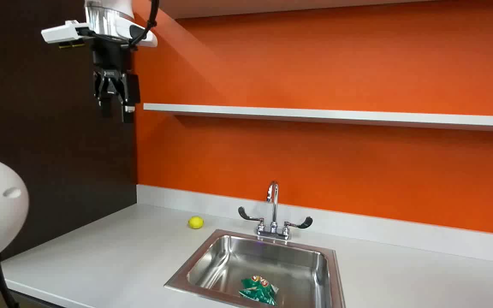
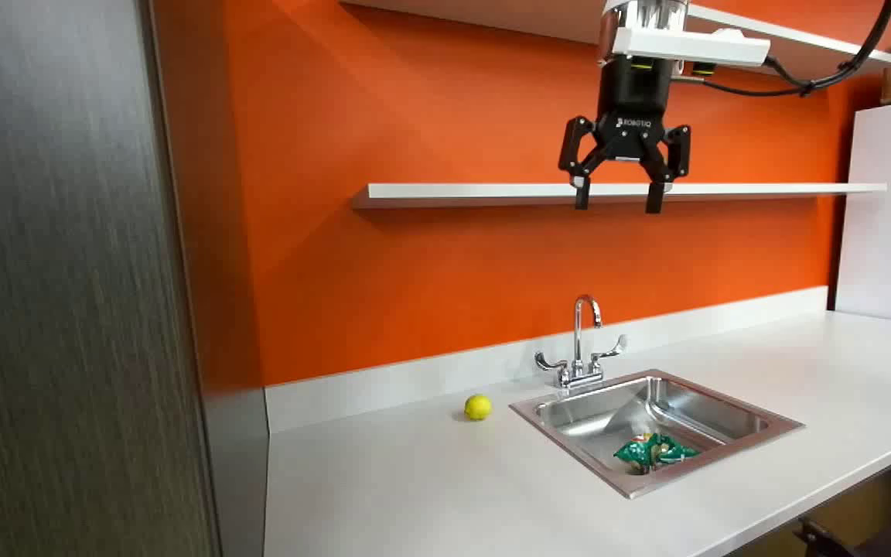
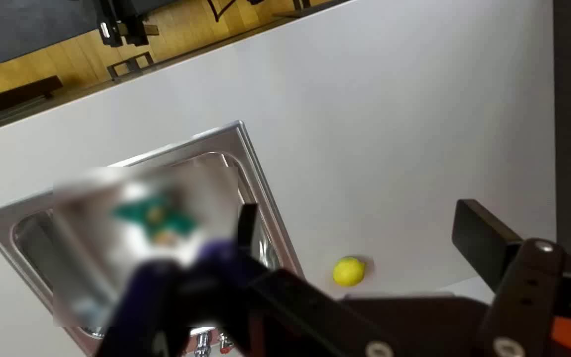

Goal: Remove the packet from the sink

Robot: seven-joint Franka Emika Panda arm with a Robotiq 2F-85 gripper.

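Observation:
The packet lies in the sink, a small crinkled green bag with whitish marks. It shows in both exterior views (image 1: 258, 291) (image 2: 653, 450) and, badly blurred, in the wrist view (image 3: 154, 215). The sink is a steel basin with a flat rim (image 1: 336, 273) (image 2: 724, 451) (image 3: 261, 193), set in the light grey countertop. My gripper is black, open and empty in both exterior views (image 1: 117, 112) (image 2: 618, 203), high above the counter at about shelf height, fingers pointing down. In the wrist view (image 3: 358, 218) its fingers are wide apart, with countertop, a yellow ball and the sink with the packet below.
A yellow lemon-like ball (image 1: 195, 222) (image 2: 478, 408) (image 3: 349, 271) lies on the counter beside the sink. A chrome two-handled faucet (image 1: 274, 218) (image 2: 578, 348) stands at the sink's back edge. A white shelf (image 1: 315, 114) (image 2: 492, 190) runs along the orange wall. A dark panel (image 1: 54, 137) (image 2: 90, 278) closes one side.

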